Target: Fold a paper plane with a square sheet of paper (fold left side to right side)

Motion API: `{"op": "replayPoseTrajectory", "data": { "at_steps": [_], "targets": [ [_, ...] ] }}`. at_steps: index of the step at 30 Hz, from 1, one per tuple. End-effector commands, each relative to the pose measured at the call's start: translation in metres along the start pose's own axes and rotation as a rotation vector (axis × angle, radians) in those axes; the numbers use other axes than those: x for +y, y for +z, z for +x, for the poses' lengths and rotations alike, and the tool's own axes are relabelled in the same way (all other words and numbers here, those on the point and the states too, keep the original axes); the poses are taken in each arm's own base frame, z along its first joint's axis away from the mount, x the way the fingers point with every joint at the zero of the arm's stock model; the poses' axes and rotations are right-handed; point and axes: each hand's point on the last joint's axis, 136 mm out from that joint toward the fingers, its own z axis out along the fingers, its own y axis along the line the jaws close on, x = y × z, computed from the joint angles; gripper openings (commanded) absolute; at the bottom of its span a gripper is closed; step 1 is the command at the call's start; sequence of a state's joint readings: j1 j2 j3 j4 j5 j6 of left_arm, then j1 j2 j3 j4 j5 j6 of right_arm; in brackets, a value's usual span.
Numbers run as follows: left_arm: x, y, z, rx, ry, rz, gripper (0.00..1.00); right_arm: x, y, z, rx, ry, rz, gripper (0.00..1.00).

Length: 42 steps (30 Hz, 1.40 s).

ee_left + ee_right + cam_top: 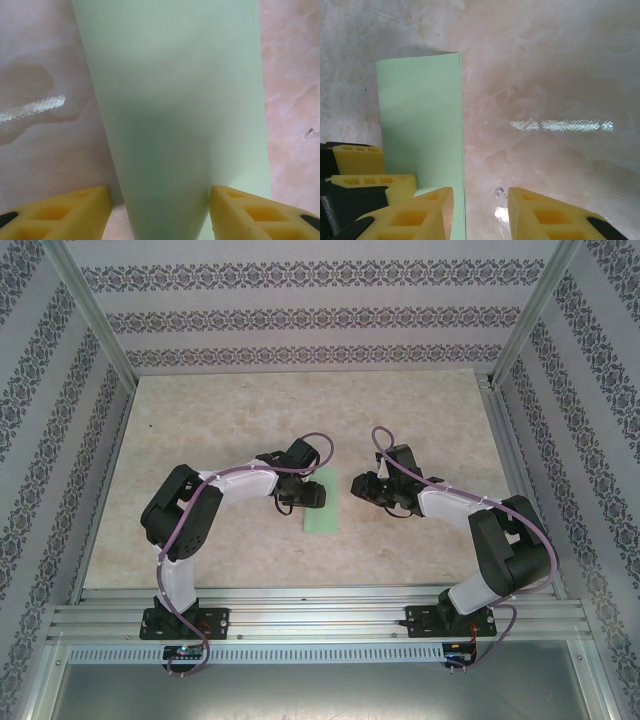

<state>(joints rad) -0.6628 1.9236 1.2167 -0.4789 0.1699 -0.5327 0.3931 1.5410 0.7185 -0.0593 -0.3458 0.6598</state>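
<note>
Near the middle of the worktop (200,420), the square sheet of paper (322,520) lies as a narrow strip. The left gripper (303,496) straddles its left edge, jaws spread; the right gripper (358,485) waits beside it, jaws apart and empty. Thin, light and probably slippery, it is best pinched gently at a free edge.

Both arms are the same build. Left arm (180,575) and right arm (465,590) have white tube links, chunky black joint housings (182,505) and a black base plate (185,622) each. A thin purple cable (546,540) runs outside along each arm, with a slack loop near the wrist. Left gripper (160,215) and right gripper (481,212) have yellow plastic wedge fingers (410,217) with rectangular pockets moulded in. Black pads (7,218) sit at the outer edges, and the gripper body is black.
</note>
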Motion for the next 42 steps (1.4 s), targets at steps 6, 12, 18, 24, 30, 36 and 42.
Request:
{"op": "replayPoseTrajectory", "data": {
  "at_steps": [6, 12, 18, 24, 30, 36, 42],
  "targets": [
    [0.008, 0.026, 0.01, 0.028, -0.017, -0.044, 0.58, 0.012, 0.003, 0.0, 0.004, -0.014, -0.031, 0.34],
    [0.009, 0.027, 0.011, 0.034, -0.014, -0.045, 0.58, 0.018, 0.005, 0.002, 0.012, -0.021, -0.044, 0.34],
    [0.009, 0.027, 0.012, 0.036, -0.013, -0.045, 0.58, 0.032, 0.015, 0.011, 0.045, -0.029, -0.085, 0.25],
    [0.008, 0.027, 0.012, 0.036, -0.009, -0.043, 0.57, 0.043, 0.033, 0.022, 0.091, -0.033, -0.101, 0.16],
    [0.008, 0.026, 0.012, 0.036, -0.007, -0.042, 0.57, 0.046, 0.047, 0.03, 0.125, -0.038, -0.09, 0.14],
    [0.007, 0.026, 0.012, 0.036, -0.006, -0.04, 0.57, 0.04, 0.054, 0.037, 0.153, -0.044, -0.049, 0.14],
    [0.006, 0.025, 0.012, 0.031, -0.002, -0.04, 0.57, 0.021, 0.059, 0.048, 0.203, -0.061, 0.054, 0.12]
  ]
}}
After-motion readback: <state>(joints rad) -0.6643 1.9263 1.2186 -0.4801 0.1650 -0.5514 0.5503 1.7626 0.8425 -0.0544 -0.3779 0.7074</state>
